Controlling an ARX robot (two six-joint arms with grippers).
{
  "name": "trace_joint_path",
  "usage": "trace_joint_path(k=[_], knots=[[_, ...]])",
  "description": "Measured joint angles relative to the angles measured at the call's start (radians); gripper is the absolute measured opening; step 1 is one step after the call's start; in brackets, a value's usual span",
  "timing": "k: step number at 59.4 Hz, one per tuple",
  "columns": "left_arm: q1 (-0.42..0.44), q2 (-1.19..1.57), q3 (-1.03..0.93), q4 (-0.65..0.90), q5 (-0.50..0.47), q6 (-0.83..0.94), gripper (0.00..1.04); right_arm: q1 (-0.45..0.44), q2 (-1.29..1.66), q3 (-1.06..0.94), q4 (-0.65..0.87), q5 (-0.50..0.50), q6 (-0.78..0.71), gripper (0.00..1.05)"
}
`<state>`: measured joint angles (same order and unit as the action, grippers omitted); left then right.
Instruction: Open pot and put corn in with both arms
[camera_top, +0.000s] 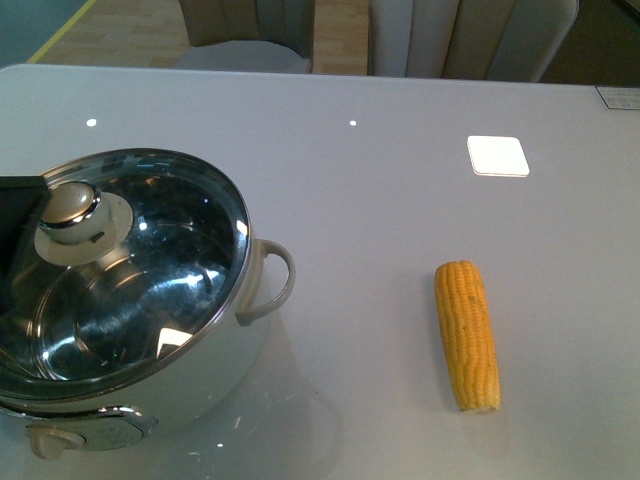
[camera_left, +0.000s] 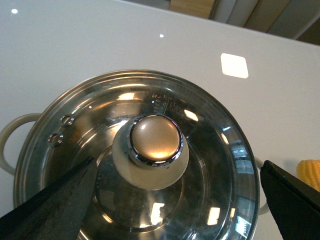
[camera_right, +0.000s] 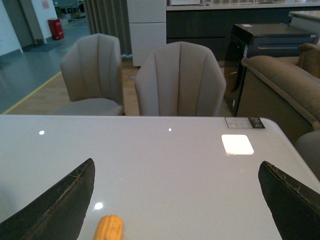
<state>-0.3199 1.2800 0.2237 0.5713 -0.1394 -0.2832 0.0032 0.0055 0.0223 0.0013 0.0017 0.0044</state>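
"Pale grey desk (camera_top: 400, 230), glossy, two upholstered chairs (camera_right: 180, 80) standing behind it. Do you see the pot (camera_top: 200, 380)?"

"Yes, on the left side, with its glass lid (camera_top: 170, 290) seated on the rim. The corn (camera_top: 467, 335) lies flat on the desk, well apart to the right, pointing away from the robot."

"What about the left claw? From the front I only make out a black piece of the left arm (camera_top: 18, 215) at the edge, beside the knob (camera_top: 70, 205)."

"Its wrist camera tells more. The left claw (camera_left: 177, 161) is spread wide, with one finger on each side of the knob. Neither touches it, as far as I can see. The corn's tip peeks past one finger."

"And the right claw?"

"Only its own camera shows it. The right claw (camera_right: 176, 162) is released too, gripping nothing, over bare desk. The corn's end sits at the frame edge near one finger. That view also takes in a brown sofa (camera_right: 280, 85)."
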Motion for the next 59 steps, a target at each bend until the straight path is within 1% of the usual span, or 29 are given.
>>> trace_joint_path(k=[13,23,39,54,55,58,59], knots=[[0.005,0.246,0.061,0.167,0.004,0.043,0.98,0.0,0.0,0.0,0.0,0.0,0.0,0.96],[0.036,0.387,0.093,0.271,0.01,0.09,0.98,0.0,0.0,0.0,0.0,0.0,0.0,0.96],[0.087,0.551,0.132,0.405,0.019,0.162,0.98,0.0,0.0,0.0,0.0,0.0,0.0,0.96],[0.088,0.668,0.162,0.526,0.031,0.201,0.98,0.0,0.0,0.0,0.0,0.0,0.0,0.96],[0.088,0.67,0.163,0.53,0.031,0.202,0.97,0.0,0.0,0.0,0.0,0.0,0.0,0.96],[0.088,0.679,0.164,0.54,0.032,0.205,0.92,0.0,0.0,0.0,0.0,0.0,0.0,0.96],[0.087,0.681,0.164,0.545,0.032,0.206,0.88,0.0,0.0,0.0,0.0,0.0,0.0,0.96]])
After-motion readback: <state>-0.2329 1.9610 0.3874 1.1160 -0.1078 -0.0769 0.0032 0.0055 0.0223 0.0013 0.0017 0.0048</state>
